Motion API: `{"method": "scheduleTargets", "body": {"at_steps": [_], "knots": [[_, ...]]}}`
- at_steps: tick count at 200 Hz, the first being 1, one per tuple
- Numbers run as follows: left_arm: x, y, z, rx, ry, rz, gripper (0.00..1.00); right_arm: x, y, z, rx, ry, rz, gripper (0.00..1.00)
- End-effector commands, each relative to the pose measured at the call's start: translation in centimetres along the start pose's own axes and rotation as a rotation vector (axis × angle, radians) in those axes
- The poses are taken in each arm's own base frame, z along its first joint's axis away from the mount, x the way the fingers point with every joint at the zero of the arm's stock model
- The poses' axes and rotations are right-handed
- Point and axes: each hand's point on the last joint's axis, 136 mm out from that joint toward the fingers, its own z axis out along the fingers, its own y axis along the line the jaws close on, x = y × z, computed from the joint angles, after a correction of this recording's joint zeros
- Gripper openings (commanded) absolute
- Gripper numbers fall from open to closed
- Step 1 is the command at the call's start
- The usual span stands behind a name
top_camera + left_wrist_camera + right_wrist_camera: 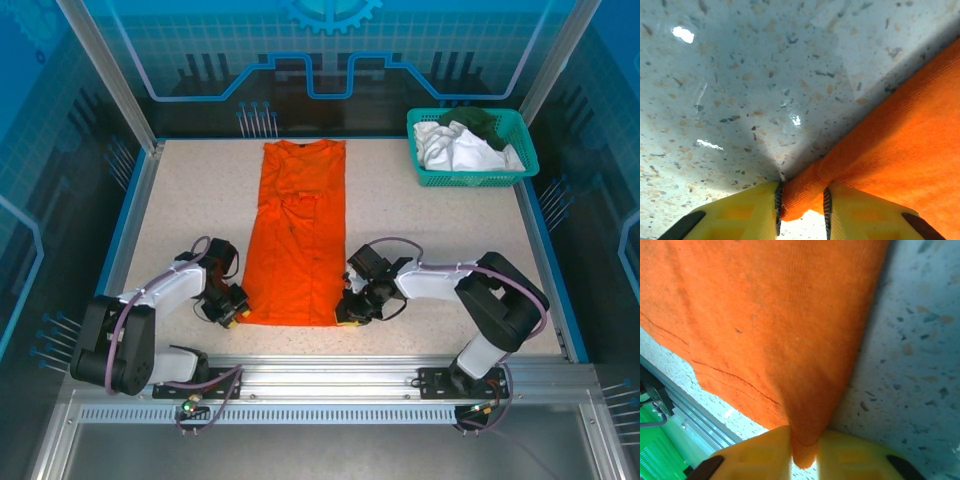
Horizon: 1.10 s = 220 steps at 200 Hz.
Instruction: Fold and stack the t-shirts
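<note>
Your left gripper (802, 200) stands narrow, its yellow jaws pinching the near-left corner of the orange t-shirt (300, 230), with fabric bunched between them. Your right gripper (804, 442) clamps the near-right corner the same way. The shirt lies as a long strip down the middle of the speckled table (430, 250). Well apart, at the far right, a teal basket (470, 179) holds a white t-shirt (455, 148) and a dark green t-shirt (480, 122).

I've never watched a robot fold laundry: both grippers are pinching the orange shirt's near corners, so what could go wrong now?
The left gripper and right gripper each pinch only a small bunch of the orange t-shirt, so a corner might slip out when lifted. If the two move unevenly, the fold could land crooked.
</note>
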Motion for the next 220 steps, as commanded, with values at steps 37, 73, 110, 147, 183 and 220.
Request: {"method": "scheduleTargets", "body": {"at_steps": [37, 73, 110, 147, 183, 220], "knots": [[-0.3, -1.0, 0.3, 0.035, 0.007, 0.049, 0.11, 0.2, -1.3, 0.0, 0.055, 0.006, 0.025, 0.04], [1.2, -0.9, 0.4, 0.028, 0.043, 0.095, 0.00, 1.4, -3.3, -1.0, 0.080, 0.008, 0.052, 0.00], [2.8, -0.9, 0.2, 0.015, 0.090, 0.114, 0.00, 4.1, -5.5, -1.2, 0.108, 0.035, 0.066, 0.00], [5.1, 0.0, 0.9, 0.005, 0.185, 0.072, 0.00, 5.8, -6.3, -1.4, 0.103, 0.045, 0.067, 0.00], [6.8, 0.2, 0.6, -0.007, 0.246, 0.065, 0.00, 5.9, -5.4, -2.2, 0.096, 0.055, 0.039, 0.00], [5.7, -2.4, -2.8, 0.056, 0.170, 0.096, 0.00, 3.7, -2.8, -5.0, 0.049, -0.004, 0.027, 0.00]]}}
